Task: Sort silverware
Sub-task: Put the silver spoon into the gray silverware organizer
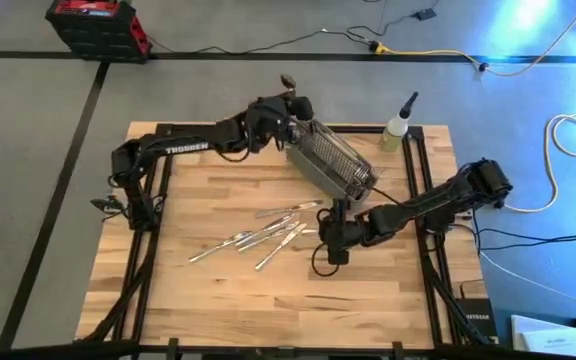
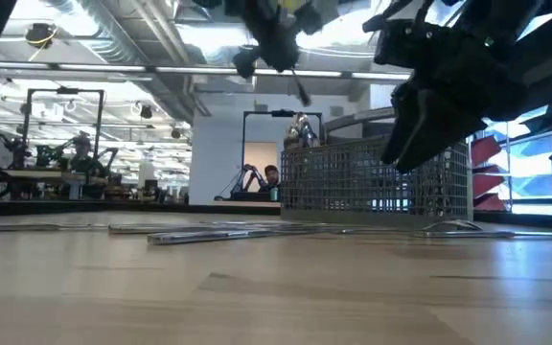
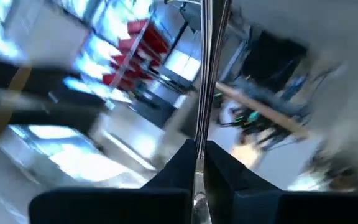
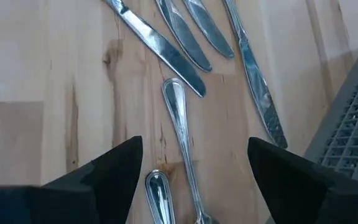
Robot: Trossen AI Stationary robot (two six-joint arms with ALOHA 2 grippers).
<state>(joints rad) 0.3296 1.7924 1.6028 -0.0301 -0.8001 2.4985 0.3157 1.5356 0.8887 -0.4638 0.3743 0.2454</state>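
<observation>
Pale butcher-block tabletop (image 1: 218, 300), planks running side to side, grain clear in the right wrist view, framed by black rails on a gray floor. Silverware (image 1: 263, 232) lies loose near the middle: slim, mirror-bright pieces fanned out, roughly pointing toward the far right corner. Up close, several flat knife blades (image 4: 166, 53) with rounded tips lie side by side, one long beaded handle (image 4: 182, 140) runs beneath them, and the rounded end of another handle sits just beside that handle.

Toward the far edge sits the gray wire-mesh basket (image 1: 330, 162), rectangular, fine grid, set at a slant to the edges; from the low view a few shiny handles (image 2: 300, 129) stick up from its end. What else is inside I cannot tell.

Left gripper (image 1: 290, 98) hangs over the basket's far end, fingers (image 3: 173, 168) pinched together on a thin polished utensil (image 3: 205, 74) held upright. Right gripper (image 4: 194, 180) hovers low over the silverware beside the basket's near end, fingers spread wide around the beaded handle, not touching.

A small squeeze bottle (image 1: 398, 128) stands by the far right corner; a red-and-black case (image 1: 96, 25) rests on the floor beyond.
</observation>
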